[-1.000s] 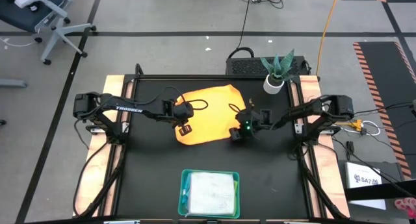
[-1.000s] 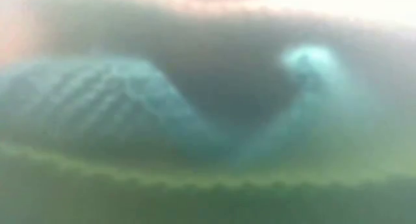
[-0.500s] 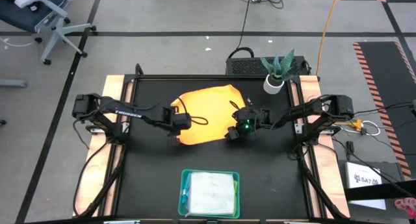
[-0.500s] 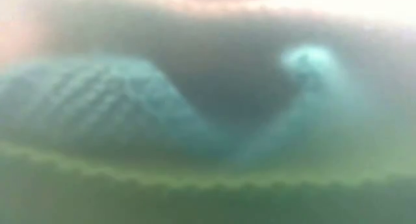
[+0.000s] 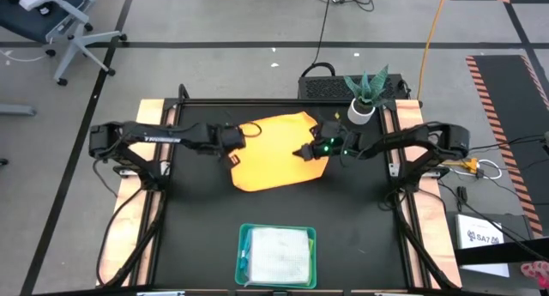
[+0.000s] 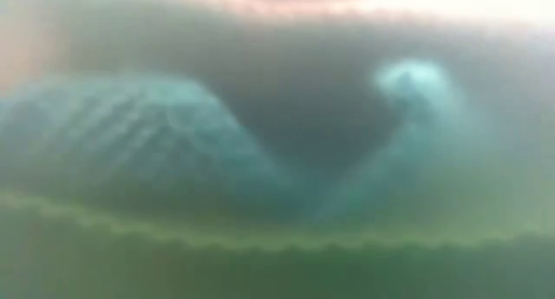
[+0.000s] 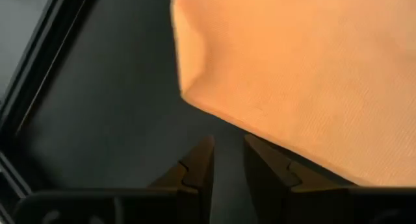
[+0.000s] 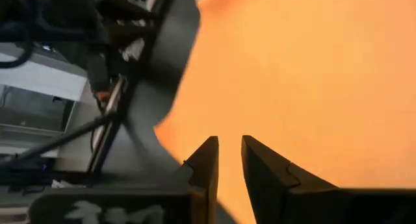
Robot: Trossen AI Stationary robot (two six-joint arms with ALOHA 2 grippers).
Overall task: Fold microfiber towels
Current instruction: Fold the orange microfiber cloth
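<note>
A yellow-orange microfiber towel (image 5: 274, 154) lies spread flat on the black table, toward its far side. My left gripper (image 5: 233, 152) stands at the towel's left edge. In its wrist view the left gripper (image 7: 227, 156) shows a narrow gap with only bare table in it, just short of the towel (image 7: 312, 68). My right gripper (image 5: 303, 151) hovers over the towel's right part, slanting a little downward. The right gripper (image 8: 229, 152) is also narrowly open, with the towel (image 8: 312, 74) beyond it. A pale grey-white towel (image 5: 276, 255) lies in the tray.
The teal tray (image 5: 244, 244) sits at the table's near edge, in the middle. A potted plant (image 5: 364, 97) stands at the far right corner. Bare black table lies left, right and near of the orange towel. The low view is filled by a blurred teal shape.
Both grippers have left the orange towel's near corners and gone toward the table's far edge, the left along the towel's left edge, the right over its right part. The right gripper has tipped up nearer to level. The towel lies flat where it was.
</note>
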